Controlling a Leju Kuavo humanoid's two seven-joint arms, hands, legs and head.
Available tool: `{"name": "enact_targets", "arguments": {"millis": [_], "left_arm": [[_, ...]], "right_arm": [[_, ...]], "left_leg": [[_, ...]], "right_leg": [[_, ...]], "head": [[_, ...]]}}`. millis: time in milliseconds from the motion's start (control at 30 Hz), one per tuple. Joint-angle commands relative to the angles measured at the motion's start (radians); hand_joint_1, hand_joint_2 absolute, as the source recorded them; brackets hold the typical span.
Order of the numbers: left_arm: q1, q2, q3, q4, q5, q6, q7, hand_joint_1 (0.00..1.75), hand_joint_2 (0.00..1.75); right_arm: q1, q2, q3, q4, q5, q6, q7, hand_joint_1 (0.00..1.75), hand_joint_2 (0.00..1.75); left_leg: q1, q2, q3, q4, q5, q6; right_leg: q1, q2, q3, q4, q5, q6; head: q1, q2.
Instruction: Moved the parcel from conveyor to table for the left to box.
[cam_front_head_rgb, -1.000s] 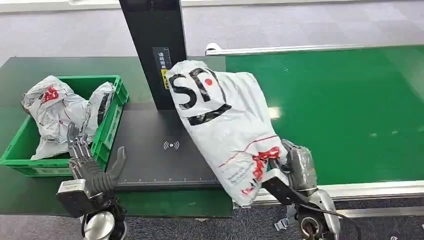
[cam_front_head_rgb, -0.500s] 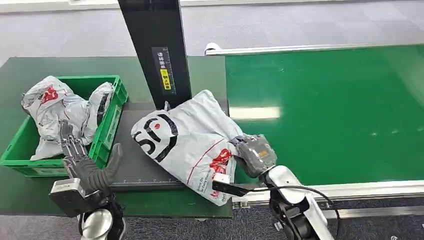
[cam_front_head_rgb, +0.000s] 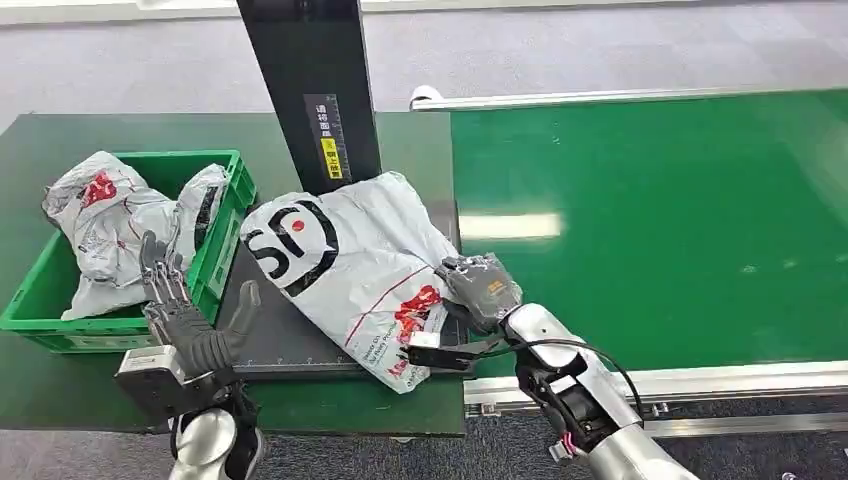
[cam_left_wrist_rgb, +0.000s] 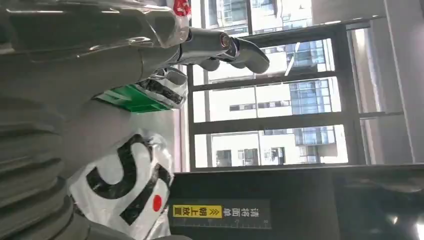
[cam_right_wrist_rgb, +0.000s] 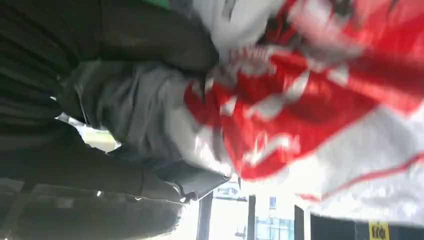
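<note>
- Landmark: black post (cam_front_head_rgb: 312, 90), upright at back edge of the dark scan pad (cam_front_head_rgb: 290, 335).
- Parcel (cam_front_head_rgb: 350, 265): white mailer bag w/ black logo and red print, lying flat on the pad just in front of the post and touching its base. One end overhangs the pad's front edge. It is off the green conveyor (cam_front_head_rgb: 650, 220), which runs to the right of the post. Judged: laid on the table so the other arm can reach it.
- Right hand (cam_front_head_rgb: 482, 287): on the parcel's red-printed end, on the conveyor side of the post. Fingers (cam_right_wrist_rgb: 150, 45) are open and only rest on the bag film, so it no longer has hold of the bag. Judged: release just done.
- Left hand (cam_front_head_rgb: 185, 320): in front of the post, crate side, beside the pad. Fingers spread, holding nothing, apart from the parcel. Judged: posed ready to take over.
- Green crate (cam_front_head_rgb: 225, 250): left of the post, beside the pad, w/ similar bags (cam_front_head_rgb: 115, 220) inside. Judged: the box meant in the task.
- Risk (judged): slippery film, overhang could slide off the front.
</note>
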Motion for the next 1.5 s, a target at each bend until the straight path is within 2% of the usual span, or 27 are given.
{"name": "enact_targets", "arguments": {"millis": [33, 100, 300, 500, 533, 567, 633, 700, 733, 767, 833, 967, 1100, 1133, 1200, 1300, 1333, 1367, 1500], "left_arm": [[-0.032, 0.028, -0.037, 0.094, 0.036, -0.117, 0.033, 0.00, 1.75], [-0.041, 0.031, -0.056, 0.119, 0.033, -0.150, 0.054, 0.00, 1.75], [-0.043, 0.033, -0.063, 0.131, 0.022, -0.156, 0.057, 0.00, 1.75], [-0.055, 0.061, -0.138, 0.193, -0.116, -0.184, 0.122, 0.00, 1.75], [-0.054, 0.062, -0.143, 0.193, -0.128, -0.194, 0.137, 0.00, 1.75], [-0.062, 0.072, -0.158, 0.216, -0.114, -0.287, 0.202, 0.00, 1.75], [-0.068, 0.067, -0.154, 0.255, -0.098, -0.376, 0.227, 0.00, 1.75], [-0.070, 0.066, -0.167, 0.283, -0.164, -0.366, 0.237, 0.00, 1.75], [-0.084, 0.067, -0.178, 0.310, -0.159, -0.452, 0.262, 0.00, 1.75], [-0.086, 0.061, -0.174, 0.317, -0.162, -0.456, 0.261, 0.00, 1.75], [-0.120, 0.054, -0.175, 0.370, -0.127, -0.562, 0.279, 0.00, 1.75], [-0.128, 0.048, -0.164, 0.381, -0.134, -0.570, 0.278, 0.00, 1.75], [-0.130, 0.052, -0.171, 0.376, -0.175, -0.548, 0.290, 0.00, 1.75], [-0.163, 0.039, -0.189, 0.393, -0.286, -0.472, 0.311, 0.00, 1.75], [-0.207, 0.022, -0.202, 0.430, -0.401, -0.417, 0.357, 0.00, 1.75], [-0.298, 0.017, -0.246, 0.541, -0.662, -0.306, 0.523, 0.00, 1.75], [-0.339, 0.011, -0.264, 0.606, -0.793, -0.255, 0.634, 0.00, 1.75], [-0.356, 0.010, -0.275, 0.631, -0.872, -0.207, 0.683, 0.00, 1.75], [-0.385, -0.019, -0.220, 0.710, -1.008, -0.141, 0.771, 0.00, 1.75]], "right_arm": [[0.041, 0.015, -0.117, -0.027, -0.454, 0.213, -0.227, 0.00, 1.75], [0.072, 0.011, -0.151, -0.060, -0.560, 0.280, -0.251, 0.00, 1.75], [0.079, 0.008, -0.154, -0.064, -0.581, 0.286, -0.250, 0.00, 1.75], [0.213, -0.017, -0.232, -0.282, -0.917, 0.509, -0.335, 0.00, 1.75], [0.232, -0.027, -0.237, -0.314, -0.936, 0.522, -0.335, 0.00, 1.75], [0.272, -0.031, -0.267, -0.377, -0.979, 0.542, -0.322, 0.00, 1.75], [0.317, -0.023, -0.313, -0.421, -1.025, 0.580, -0.306, 0.00, 1.75], [0.375, -0.015, -0.361, -0.457, -1.034, 0.578, -0.303, 0.00, 1.75], [0.404, 0.005, -0.409, -0.461, -1.059, 0.580, -0.288, 0.00, 1.75], [0.410, 0.006, -0.416, -0.460, -1.060, 0.582, -0.290, 0.00, 1.75], [0.410, 0.021, -0.441, -0.443, -1.096, 0.608, -0.304, 0.00, 1.75], [0.404, 0.028, -0.444, -0.438, -1.095, 0.611, -0.304, 0.00, 1.75], [0.408, 0.035, -0.454, -0.443, -1.106, 0.617, -0.301, 0.00, 1.75], [0.437, 0.052, -0.482, -0.472, -1.114, 0.609, -0.300, 0.00, 1.75], [0.459, 0.071, -0.503, -0.498, -1.099, 0.606, -0.279, 0.00, 1.75], [0.465, 0.127, -0.525, -0.516, -1.071, 0.621, -0.253, 0.00, 1.75], [0.459, 0.142, -0.528, -0.512, -1.055, 0.622, -0.244, 0.00, 1.75], [0.455, 0.148, -0.526, -0.506, -1.047, 0.624, -0.241, 0.00, 1.75], [0.447, 0.159, -0.532, -0.489, -1.019, 0.617, -0.240, 0.00, 1.75]], "left_leg": [[0.000, -0.001, 0.000, -0.001, 0.001, 0.000], [0.000, -0.003, 0.000, -0.002, 0.002, 0.001], [-0.001, -0.002, 0.000, -0.002, 0.001, 0.001], [0.000, -0.003, 0.000, -0.001, 0.001, 0.000], [0.000, -0.005, 0.000, -0.002, 0.001, 0.001], [0.000, -0.006, 0.001, -0.003, 0.002, 0.001], [-0.001, -0.007, 0.000, -0.004, 0.002, 0.001], [-0.001, -0.007, 0.001, -0.003, 0.002, 0.001], [0.000, -0.006, 0.000, -0.003, 0.001, 0.001], [-0.001, -0.006, 0.000, -0.002, 0.001, 0.001], [0.000, -0.005, 0.000, -0.002, 0.001, 0.001], [-0.001, -0.002, -0.001, -0.001, 0.000, 0.000], [0.000, -0.002, -0.001, -0.001, 0.000, 0.000], [0.000, -0.002, 0.000, -0.002, 0.001, 0.001], [0.000, -0.005, -0.002, -0.001, 0.001, 0.001], [0.000, -0.007, -0.002, -0.001, 0.002, 0.001], [0.000, -0.005, -0.002, -0.001, 0.001, 0.001], [0.000, -0.005, -0.002, -0.001, 0.002, 0.001], [0.000, -0.004, -0.002, -0.001, 0.002, 0.000]], "right_leg": [[0.000, -0.001, 0.001, -0.001, 0.000, 0.000], [0.000, -0.003, 0.001, -0.003, 0.001, 0.000], [-0.001, -0.002, 0.001, -0.002, 0.001, 0.000], [0.000, -0.003, 0.001, -0.002, 0.000, 0.000], [0.000, -0.004, 0.001, -0.003, 0.000, 0.000], [0.000, -0.005, 0.002, -0.004, 0.000, 0.000], [0.000, -0.006, 0.002, -0.004, 0.000, 0.000], [-0.001, -0.006, 0.002, -0.004, 0.000, 0.000], [0.000, -0.005, 0.002, -0.004, 0.000, 0.000], [-0.001, -0.005, 0.001, -0.002, -0.001, 0.000], [0.000, -0.005, 0.001, -0.003, 0.000, 0.000], [-0.001, -0.002, -0.001, -0.001, 0.000, 0.000], [0.000, -0.001, -0.001, -0.001, 0.000, 0.000], [0.000, -0.002, 0.000, -0.003, 0.001, 0.000], [0.000, -0.004, 0.000, -0.001, 0.000, 0.000], [0.000, -0.007, 0.000, -0.002, 0.000, 0.000], [0.000, -0.005, -0.001, -0.001, 0.000, 0.000], [0.000, -0.004, -0.001, -0.002, 0.001, 0.000], [0.000, -0.004, 0.000, -0.002, 0.001, 0.000]], "head": [[0.000, 0.000], [0.000, 0.000], [0.000, 0.000], [0.000, 0.000], [0.000, 0.000], [0.000, 0.000], [0.000, 0.000], [0.000, 0.000], [0.000, 0.000], [0.000, 0.000], [0.000, 0.000], [0.000, 0.000], [0.000, 0.000], [0.000, 0.000], [0.000, 0.000], [0.000, 0.000], [0.000, 0.000], [0.000, 0.000], [0.000, 0.000]]}}
